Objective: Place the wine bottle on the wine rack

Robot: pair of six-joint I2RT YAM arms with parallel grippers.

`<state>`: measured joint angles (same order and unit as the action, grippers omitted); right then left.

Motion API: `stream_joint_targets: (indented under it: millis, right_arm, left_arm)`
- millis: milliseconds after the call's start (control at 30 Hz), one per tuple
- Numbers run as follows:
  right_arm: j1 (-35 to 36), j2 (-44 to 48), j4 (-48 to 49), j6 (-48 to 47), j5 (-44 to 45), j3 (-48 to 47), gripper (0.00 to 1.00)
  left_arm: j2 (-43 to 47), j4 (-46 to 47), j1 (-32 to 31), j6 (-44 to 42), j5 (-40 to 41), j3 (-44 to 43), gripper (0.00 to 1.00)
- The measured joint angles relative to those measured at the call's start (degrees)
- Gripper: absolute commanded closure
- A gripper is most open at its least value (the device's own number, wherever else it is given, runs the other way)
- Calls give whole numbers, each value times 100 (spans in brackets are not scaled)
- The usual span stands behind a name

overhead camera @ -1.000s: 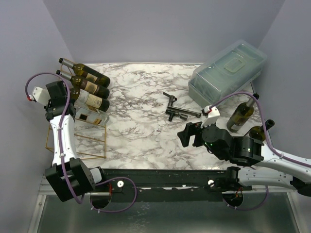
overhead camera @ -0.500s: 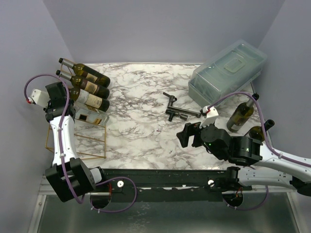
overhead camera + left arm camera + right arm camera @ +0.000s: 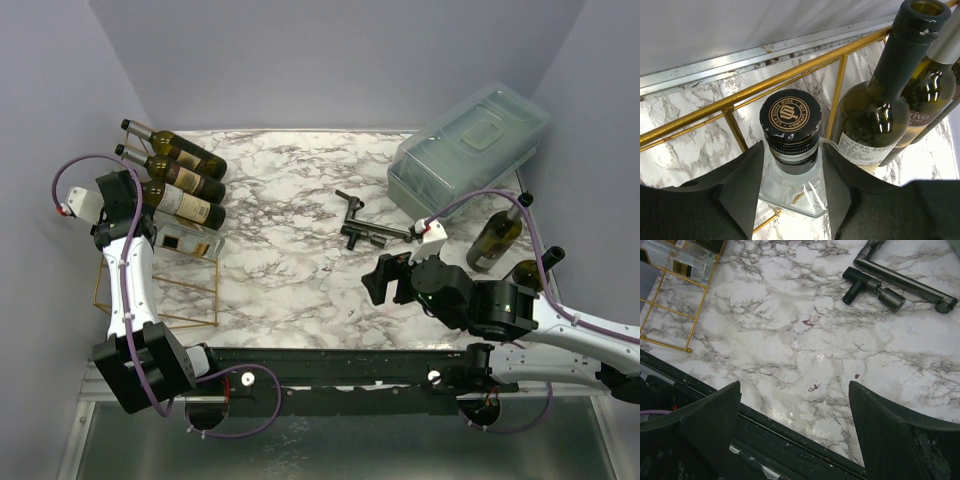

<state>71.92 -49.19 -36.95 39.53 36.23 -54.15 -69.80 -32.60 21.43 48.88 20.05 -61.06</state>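
Left wrist: left hand [image 3: 792,152] straddles wine bottle [image 3: 790,117], slim gaps either side; right hand [image 3: 794,390] wide.

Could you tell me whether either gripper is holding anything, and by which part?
The right gripper is open, empty. The left gripper straddles the clear bottle at its neck; contact cannot be told.

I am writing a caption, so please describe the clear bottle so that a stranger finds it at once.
Find the gold wire rack at the left side of the table. Beside three dark green bottles lies the clear bottle, the only colourless glass one, with a black cap.
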Motion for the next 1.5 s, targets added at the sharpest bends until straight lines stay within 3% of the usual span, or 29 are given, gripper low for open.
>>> stream_joint_targets:
  millis: [133, 400, 600, 1000, 1133, 1300, 1500]
  right_arm:
    - [0, 0, 0, 15, -33, 0, 9]
    - [0, -9, 0, 13, -74, -9, 8]
    - [2, -155, -2, -13, -109, -208, 8]
    - [0, -514, -52, -319, -57, -756, 6]
    - [0, -719, -81, -511, 94, -953, 2]
    - [0, -1102, -87, -785, 428, -1279, 0]
    - [-48, -1622, -87, -1123, 885, -1703, 0]
  left_arm:
    - [0, -55, 0, -15, -24, -4, 32]
    - [98, -146, -35, -101, -197, -33, 23]
    - [437, -533, -11, -278, -205, -33, 1]
    - [1235, -737, -125, -446, -1488, -118, 1]
    - [1532, -739, -669, -455, -1926, -131, 1]
    - [1812, -730, -2260, -442, -2138, -131, 1]
    - [1816, -732, -3423, -398, -2170, -131, 1]
